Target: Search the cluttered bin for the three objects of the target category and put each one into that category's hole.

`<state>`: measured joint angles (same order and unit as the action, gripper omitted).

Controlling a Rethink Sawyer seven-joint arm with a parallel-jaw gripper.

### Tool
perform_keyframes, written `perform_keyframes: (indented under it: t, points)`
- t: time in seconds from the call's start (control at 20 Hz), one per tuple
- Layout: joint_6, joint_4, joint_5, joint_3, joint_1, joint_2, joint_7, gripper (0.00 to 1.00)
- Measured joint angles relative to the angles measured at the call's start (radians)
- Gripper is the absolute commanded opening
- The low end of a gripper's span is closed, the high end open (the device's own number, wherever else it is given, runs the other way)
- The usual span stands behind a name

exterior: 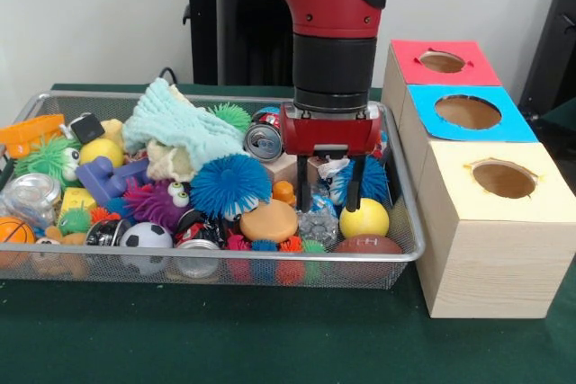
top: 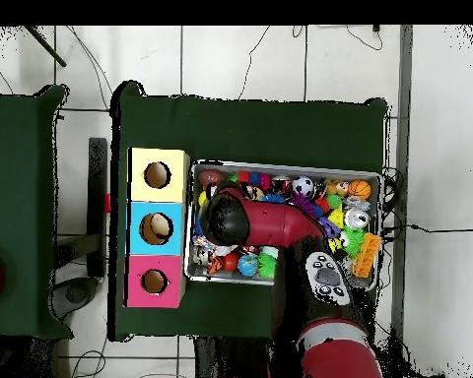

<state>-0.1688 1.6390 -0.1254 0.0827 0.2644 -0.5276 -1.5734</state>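
The cluttered bin, a shallow silver wire-mesh tray with a rounded rim, sits on green cloth, packed edge to edge with toys. A spiky blue ball lies mid-bin. The gripper hangs over the bin's right part, fingers apart, seemingly empty, beside a smooth yellow ball. Three wooden boxes flank the right rim.
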Motion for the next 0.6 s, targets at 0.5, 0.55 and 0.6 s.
perform_keyframes:
  t: [0.5,0.55,0.6]
  points:
    - [0.000,0.024,0.000,0.000,0.018,0.049,0.000,1.00]
    - [0.000,0.027,0.000,0.000,0.020,0.049,0.000,1.00]
    - [0.000,0.041,0.000,0.000,0.024,0.046,0.000,1.00]
